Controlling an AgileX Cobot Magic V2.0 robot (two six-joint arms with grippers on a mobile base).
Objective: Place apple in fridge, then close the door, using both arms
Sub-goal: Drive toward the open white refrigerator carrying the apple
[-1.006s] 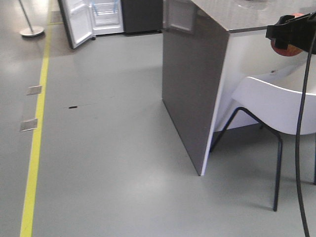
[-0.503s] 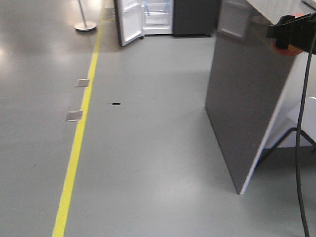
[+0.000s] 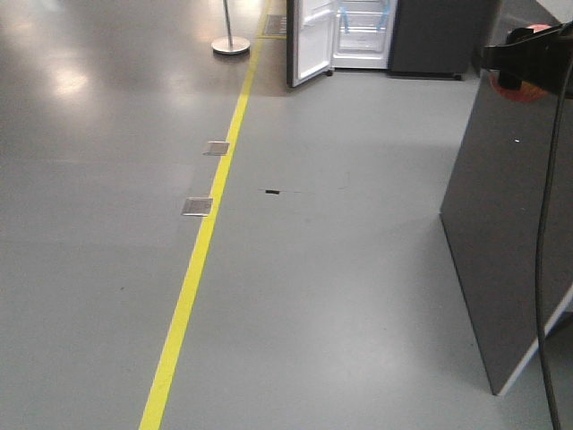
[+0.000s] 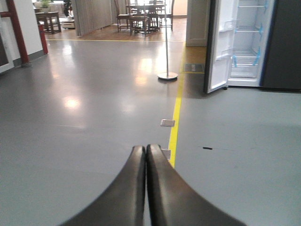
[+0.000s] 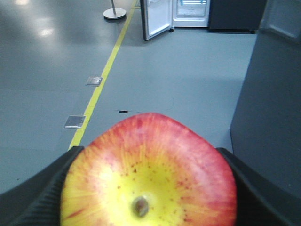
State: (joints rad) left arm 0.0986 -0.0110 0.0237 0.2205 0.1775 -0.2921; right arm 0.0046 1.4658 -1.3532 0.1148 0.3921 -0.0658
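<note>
Change: in the last second my front view has swung round; the fridge (image 3: 363, 31) has slid from far left to far centre.
Meaning: I judge I'm lining up on it. This is the carry stage, placing not yet begun.
Apple (image 5: 148, 172): pinched in my right claw (image 3: 526, 58), high at right, well apart from the fridge.
Left claw (image 4: 146, 150): pressed together, empty.
Door (image 3: 309, 45): open, hanging to the left.
Shelves: too distant to tell which is free.

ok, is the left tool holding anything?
No, the left wrist view shows the left tool shut, its tips pressed together with nothing between them.
</note>
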